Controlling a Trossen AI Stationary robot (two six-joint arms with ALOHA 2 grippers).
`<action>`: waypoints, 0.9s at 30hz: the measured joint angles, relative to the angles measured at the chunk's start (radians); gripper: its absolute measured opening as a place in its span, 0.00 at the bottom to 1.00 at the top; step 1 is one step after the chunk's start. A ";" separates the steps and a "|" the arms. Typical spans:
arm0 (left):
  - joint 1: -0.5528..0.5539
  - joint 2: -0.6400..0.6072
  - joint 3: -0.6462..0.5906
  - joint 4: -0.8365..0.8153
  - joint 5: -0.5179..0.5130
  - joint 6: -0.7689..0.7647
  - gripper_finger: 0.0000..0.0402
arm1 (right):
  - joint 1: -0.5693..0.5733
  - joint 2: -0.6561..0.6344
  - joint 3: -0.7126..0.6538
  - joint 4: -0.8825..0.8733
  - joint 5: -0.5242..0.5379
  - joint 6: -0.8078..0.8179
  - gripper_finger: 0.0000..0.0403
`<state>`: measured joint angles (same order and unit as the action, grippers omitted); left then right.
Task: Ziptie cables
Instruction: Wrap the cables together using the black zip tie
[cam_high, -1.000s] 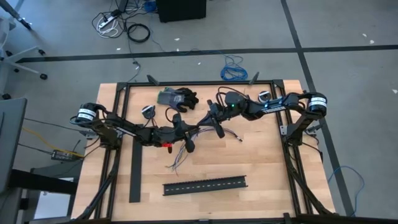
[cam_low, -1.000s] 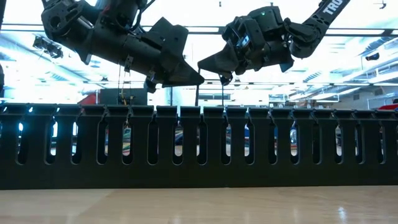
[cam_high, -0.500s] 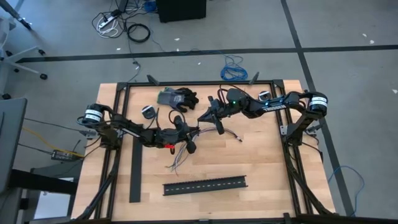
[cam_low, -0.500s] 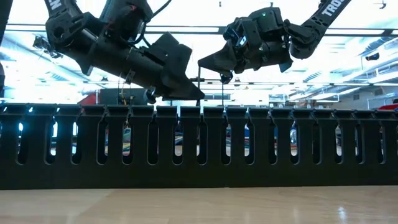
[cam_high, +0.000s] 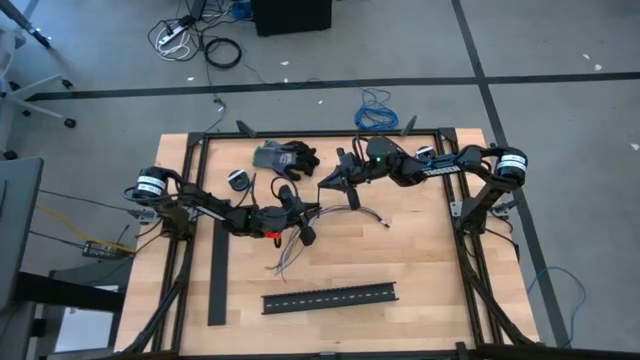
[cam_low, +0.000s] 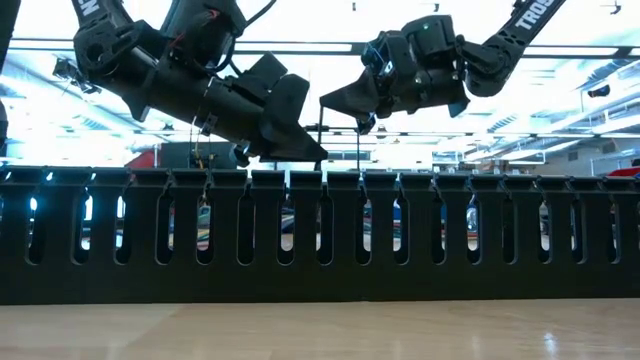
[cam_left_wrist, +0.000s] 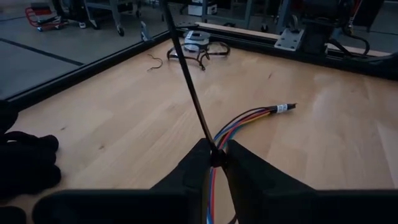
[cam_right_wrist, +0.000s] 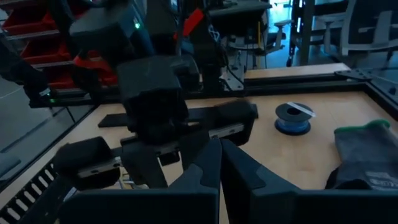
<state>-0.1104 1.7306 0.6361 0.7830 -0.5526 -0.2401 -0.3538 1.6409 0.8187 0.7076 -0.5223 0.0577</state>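
Observation:
The cables, thin blue, red and grey wires, lie across the middle of the table. Their bound end rests on the wood and their splayed end points toward the near edge. My left gripper is shut on them, coming from the left. A thin black ziptie rises straight from that spot toward my right gripper, which is shut just above and beyond the left one. In the right wrist view its fingertips are together. My left gripper pinches the cables between its two fingers, at the place where the ziptie wraps them. The fingers come nearly level from the table's left and lie along the wires. The wires' far end rests on the table. My right gripper is shut at the upper end of the ziptie's tail, which runs straight and taut up from the cables. Its own fingers hide the place of contact. They come nearly level from the table's right.
A black slotted channel lies near the front edge and fills the low view. A black strip lies at the left. Dark gloves and a blue spool sit toward the far edge.
My right gripper has gone a little toward the table's far edge, staying shut. The cables have kept their place, and my left gripper has come down a little.

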 joint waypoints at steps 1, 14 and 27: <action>0.000 0.000 0.000 0.000 0.000 0.000 0.10 | 0.000 0.000 0.000 0.008 -0.004 0.002 0.00; 0.000 0.000 0.000 -0.004 0.006 -0.007 0.10 | -0.002 -0.120 0.000 -0.079 0.029 -0.036 0.00; -0.001 0.000 0.000 -0.006 0.006 -0.010 0.10 | -0.006 -0.164 0.001 -0.109 0.058 -0.054 0.00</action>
<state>-0.1112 1.7306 0.6357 0.7769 -0.5468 -0.2504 -0.3596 1.4769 0.8192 0.5983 -0.4643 0.0039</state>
